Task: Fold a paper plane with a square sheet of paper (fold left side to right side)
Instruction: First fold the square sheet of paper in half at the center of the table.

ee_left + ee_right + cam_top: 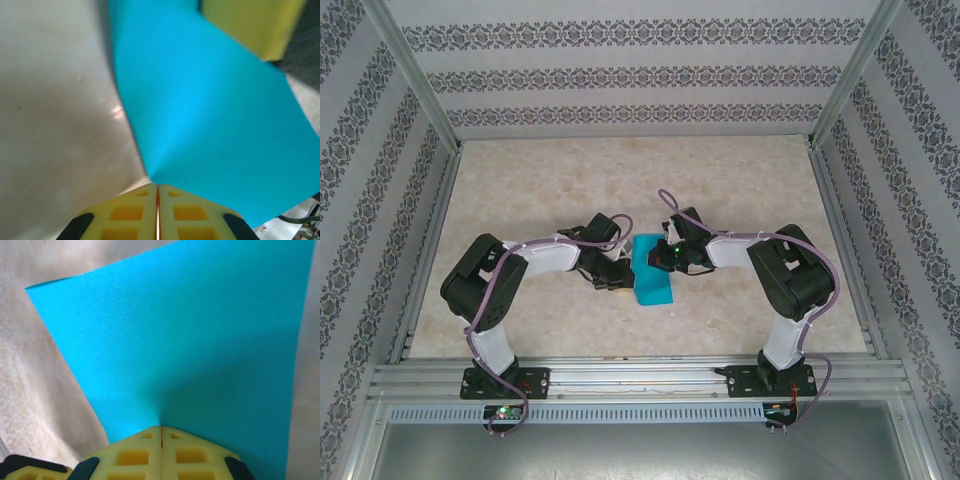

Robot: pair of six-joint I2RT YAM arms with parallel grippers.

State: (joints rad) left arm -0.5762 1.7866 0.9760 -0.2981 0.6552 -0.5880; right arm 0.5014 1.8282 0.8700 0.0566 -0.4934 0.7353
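Mid-fold, it seems: left fingers (131, 212) and right fingers (187, 455), closed tight, press the folded left edge and hold down the square sheet of paper (652, 280); next, press the fold flat with the left fingers.

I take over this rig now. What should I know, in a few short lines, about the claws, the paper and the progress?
Left claw: shut, pressing the paper at its folded left edge.
Right claw: shut on the same paper, from the other side.
Paper: middle of the table, between both claws; it looks bent, not flat.
Done: left side folded over to right side; the fold shows along the left edge.
Left: finish pressing the crease, then the other plane folds.
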